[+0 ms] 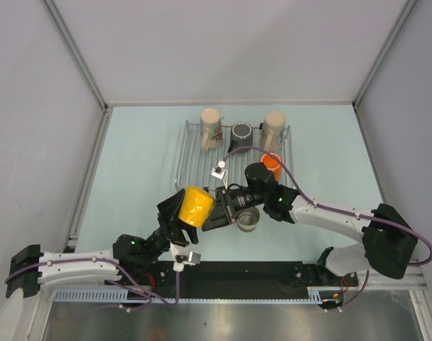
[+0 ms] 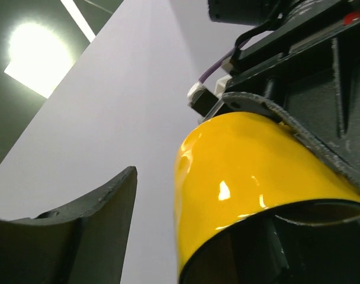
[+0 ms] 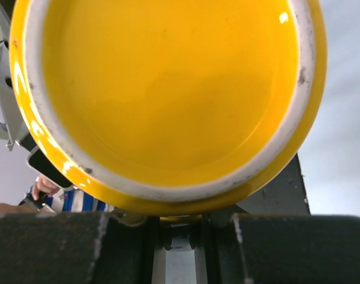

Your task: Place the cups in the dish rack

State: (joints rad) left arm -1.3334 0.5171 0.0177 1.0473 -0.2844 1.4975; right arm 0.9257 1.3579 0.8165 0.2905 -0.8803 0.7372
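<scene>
The yellow cup (image 1: 197,206) is lifted above the table (image 1: 131,163), in front of the dish rack (image 1: 190,153). The right gripper (image 1: 214,211) is clenched, it seems on the cup's handle, though this part is poorly seen. The left gripper (image 1: 179,217) is released: one finger (image 2: 322,142) touches the cup, the other stays apart.
</scene>
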